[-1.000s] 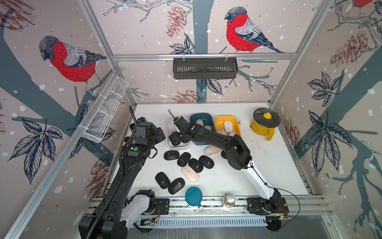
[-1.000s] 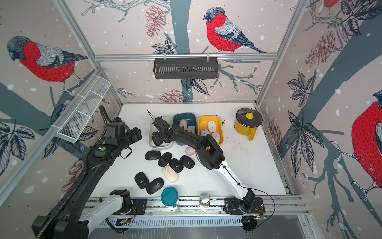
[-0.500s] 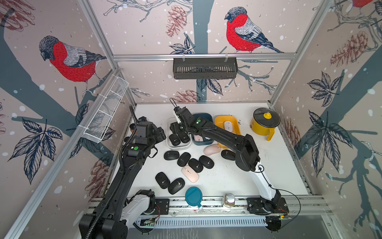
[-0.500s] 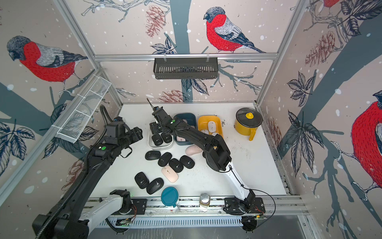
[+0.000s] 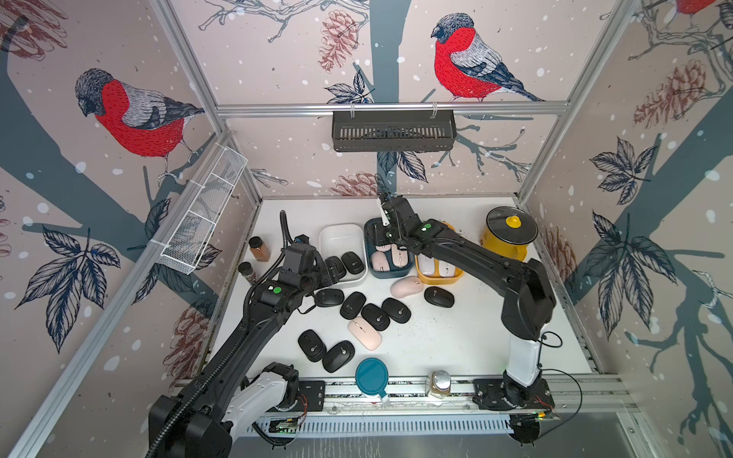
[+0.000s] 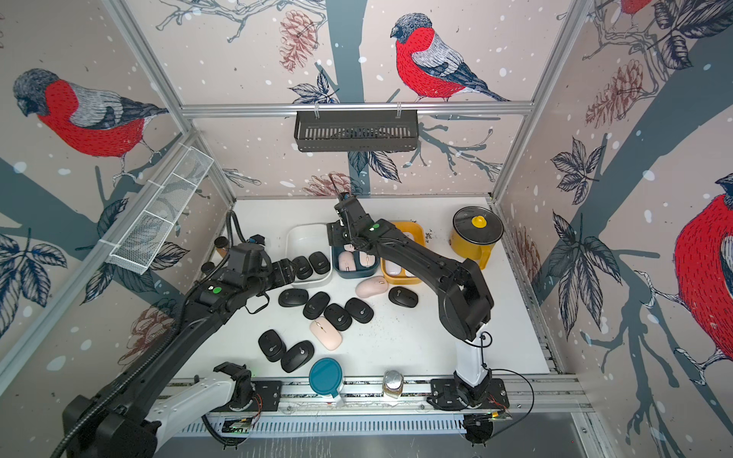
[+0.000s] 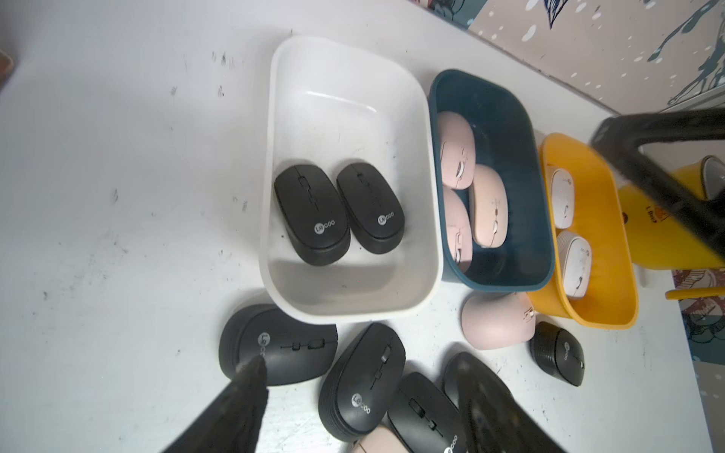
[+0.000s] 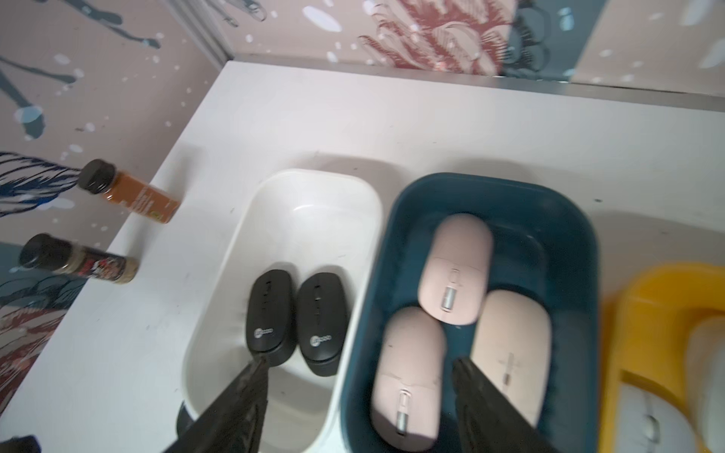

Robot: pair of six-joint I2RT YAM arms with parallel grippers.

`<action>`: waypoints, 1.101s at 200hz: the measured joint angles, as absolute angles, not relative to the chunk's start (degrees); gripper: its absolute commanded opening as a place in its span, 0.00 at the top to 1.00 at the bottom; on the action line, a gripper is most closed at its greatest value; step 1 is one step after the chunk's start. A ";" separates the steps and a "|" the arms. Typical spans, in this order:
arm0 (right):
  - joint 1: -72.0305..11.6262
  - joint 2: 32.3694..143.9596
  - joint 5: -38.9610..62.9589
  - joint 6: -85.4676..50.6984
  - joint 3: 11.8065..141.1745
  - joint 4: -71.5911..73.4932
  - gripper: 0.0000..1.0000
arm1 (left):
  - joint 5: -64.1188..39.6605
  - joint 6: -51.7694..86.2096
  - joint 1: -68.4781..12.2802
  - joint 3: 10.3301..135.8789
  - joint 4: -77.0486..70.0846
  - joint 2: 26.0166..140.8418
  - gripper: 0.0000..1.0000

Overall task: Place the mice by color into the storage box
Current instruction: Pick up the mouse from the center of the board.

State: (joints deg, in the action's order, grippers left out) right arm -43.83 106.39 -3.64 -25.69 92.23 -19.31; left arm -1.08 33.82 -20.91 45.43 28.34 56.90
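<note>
In both top views, a white bin (image 5: 341, 238), blue bin (image 5: 390, 274) and yellow bin (image 5: 444, 279) stand in a row on the tabletop (image 5: 456, 337); seven black mice (image 5: 352, 305) and two pink mice (image 5: 365, 332) lie loose in front of them. In the left wrist view, the left pincer (image 7: 359, 364) gapes wide, empty, above loose black mice; two more sit in the white bin. In the right wrist view, the right pincer (image 8: 359, 362) stands open, empty, over the white and blue bins; three pink mice lie in the blue.
</note>
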 measured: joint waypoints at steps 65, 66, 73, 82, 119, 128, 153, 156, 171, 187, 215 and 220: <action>-39.90 92.82 -5.48 -26.87 76.49 -17.47 0.21 | 0.38 48.58 -36.29 37.71 30.30 53.80 0.25; -39.86 92.68 -5.54 -26.89 76.34 -17.41 0.21 | 0.49 48.97 -36.56 37.50 30.37 53.67 0.25; -39.75 91.55 -5.61 -26.89 74.85 -17.06 0.21 | 1.26 50.94 -38.13 36.51 30.59 53.01 0.25; -39.70 90.30 -5.28 -27.00 73.19 -16.60 0.21 | 1.72 53.36 -40.29 35.42 30.72 52.29 0.25; -38.87 85.71 -4.45 -27.22 66.87 -14.15 0.21 | 4.93 61.73 -48.29 34.33 31.09 54.13 0.25; -38.59 84.84 -4.25 -27.22 65.78 -13.63 0.21 | 5.39 63.20 -49.89 34.35 31.14 55.33 0.25; -38.28 82.28 -3.03 -27.20 62.50 -11.75 0.21 | 6.31 66.65 -52.51 35.05 31.09 59.57 0.28; -38.26 82.02 -2.94 -27.20 62.13 -11.62 0.21 | 6.37 67.22 -52.71 35.14 31.11 60.05 0.28; -37.74 80.82 -2.59 -27.22 60.42 -11.07 0.20 | 6.44 69.21 -53.32 35.24 31.18 61.63 0.29; -36.93 79.81 -1.65 -27.22 58.92 -10.11 0.20 | 6.44 70.98 -53.54 35.20 31.16 62.35 0.29; -35.75 79.02 -0.32 -27.22 57.39 -9.74 0.20 | 6.26 73.06 -53.87 35.31 31.05 64.77 0.30; -35.53 78.98 0.01 -27.22 57.19 -9.69 0.20 | 6.15 73.17 -53.98 35.48 31.05 65.49 0.30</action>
State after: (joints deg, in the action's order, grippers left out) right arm -35.53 78.98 0.01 -27.22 57.19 -9.69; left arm 6.15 73.17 -53.98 35.48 31.05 65.49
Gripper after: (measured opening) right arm 0.799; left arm 0.700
